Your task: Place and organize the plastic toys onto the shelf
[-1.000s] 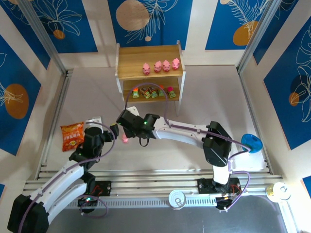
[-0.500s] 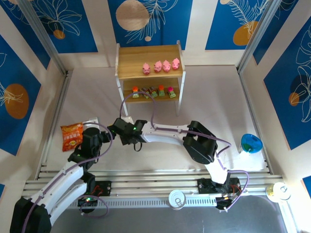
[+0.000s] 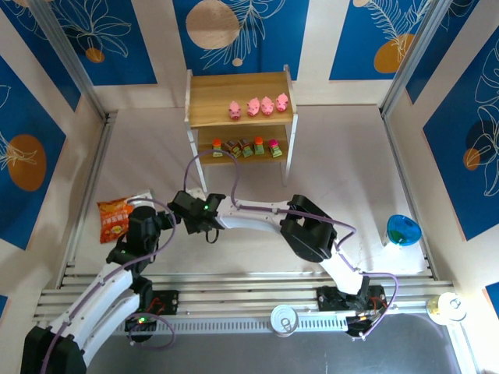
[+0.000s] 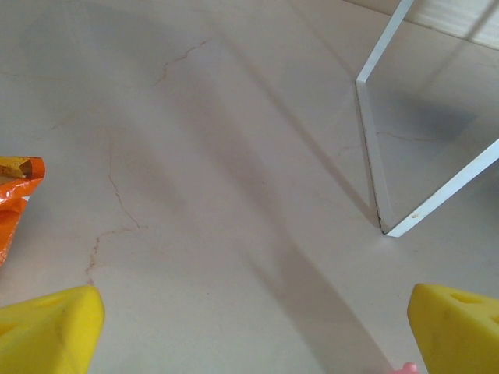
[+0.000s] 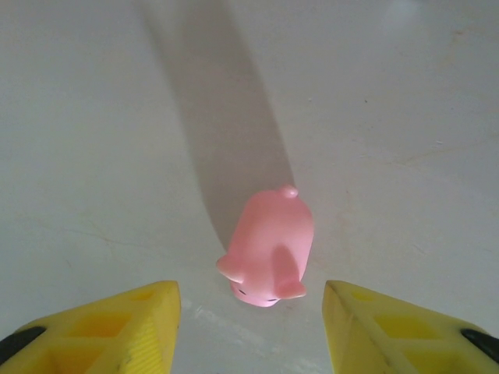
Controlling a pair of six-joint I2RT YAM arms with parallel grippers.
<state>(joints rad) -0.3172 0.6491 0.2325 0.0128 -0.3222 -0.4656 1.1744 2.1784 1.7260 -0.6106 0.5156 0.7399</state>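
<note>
A pink pig toy (image 5: 269,241) lies on the table, just ahead of and between the yellow fingers of my right gripper (image 5: 249,300), which is open with a gap on each side of the pig. From above, the right gripper (image 3: 192,213) hangs low over that spot and covers the pig. My left gripper (image 3: 153,221) sits close beside it, open wide (image 4: 255,312) with nothing between its fingers; a pink speck (image 4: 405,368) shows by its right finger. The shelf (image 3: 210,97) holds several pigs (image 3: 258,105) on top and several blocky toys (image 3: 245,146) below.
An orange snack bag (image 3: 115,216) lies left of the left gripper. A blue bowl (image 3: 403,230) stands at the right. The shelf's white leg (image 4: 373,156) is ahead of the left gripper. A round can (image 3: 284,318) sits on the near rail.
My right gripper has swung left and nearer, coming down over the pink pig, which showed on the open table before. The left arm has shifted slightly.
</note>
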